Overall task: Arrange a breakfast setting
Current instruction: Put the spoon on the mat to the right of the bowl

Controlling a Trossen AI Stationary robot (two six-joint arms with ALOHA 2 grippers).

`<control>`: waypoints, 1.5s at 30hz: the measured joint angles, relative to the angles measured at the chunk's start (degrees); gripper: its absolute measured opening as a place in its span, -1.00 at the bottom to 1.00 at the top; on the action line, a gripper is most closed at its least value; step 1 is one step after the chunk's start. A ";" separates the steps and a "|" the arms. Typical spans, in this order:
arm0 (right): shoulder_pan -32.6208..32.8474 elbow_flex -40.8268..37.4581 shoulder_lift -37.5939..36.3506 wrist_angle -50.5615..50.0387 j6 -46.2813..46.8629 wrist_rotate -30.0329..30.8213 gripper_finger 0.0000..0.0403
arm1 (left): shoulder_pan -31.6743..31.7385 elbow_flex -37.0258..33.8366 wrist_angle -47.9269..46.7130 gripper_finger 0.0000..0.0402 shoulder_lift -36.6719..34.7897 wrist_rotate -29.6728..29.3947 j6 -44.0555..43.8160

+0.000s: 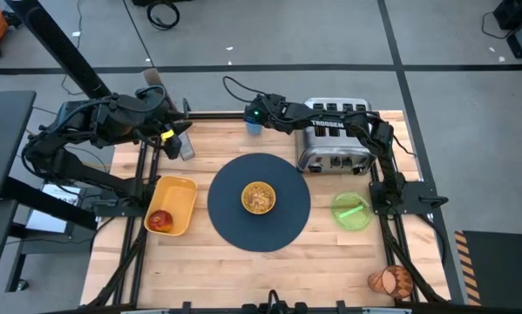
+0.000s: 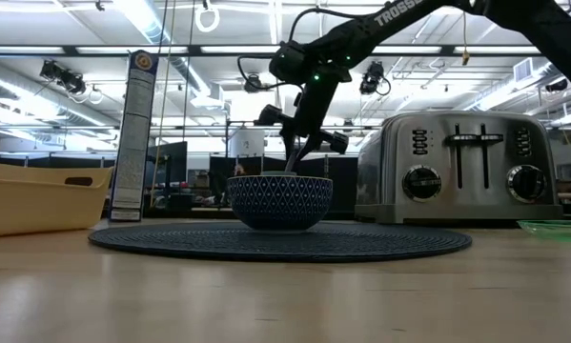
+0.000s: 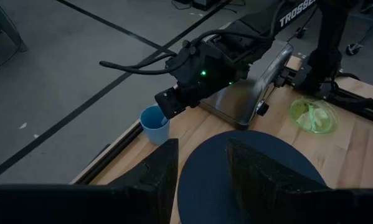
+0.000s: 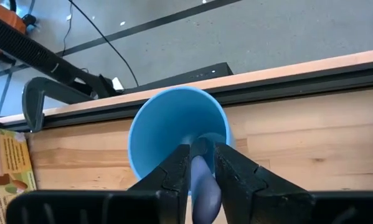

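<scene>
The spoon [image 4: 205, 186] stands upright in the blue cup [image 4: 150, 134] at the far edge of the table [image 1: 243, 279]. It is straddled from above by the right gripper [image 4: 202, 154]; whether it is clamped cannot be told. The left gripper [image 3: 202, 158], held apart, is farther off.

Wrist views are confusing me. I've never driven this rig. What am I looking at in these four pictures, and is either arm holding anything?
Two robot arms work at a wooden table. One picture looks straight down, one looks level across the tabletop, and one camera rides on each wrist. On the table are a dark round mat with a bowl, a toaster, a green plate and a yellow tray holding an apple. The left gripper hangs open and empty above the left side of the table. The right gripper is over a blue cup, closed on what looks like a spoon handle.
</scene>
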 joint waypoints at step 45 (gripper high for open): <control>-0.94 0.00 -0.24 -1.49 8.51 -2.22 -0.78 | 0.00 0.00 0.00 -0.28 0.00 0.00 0.00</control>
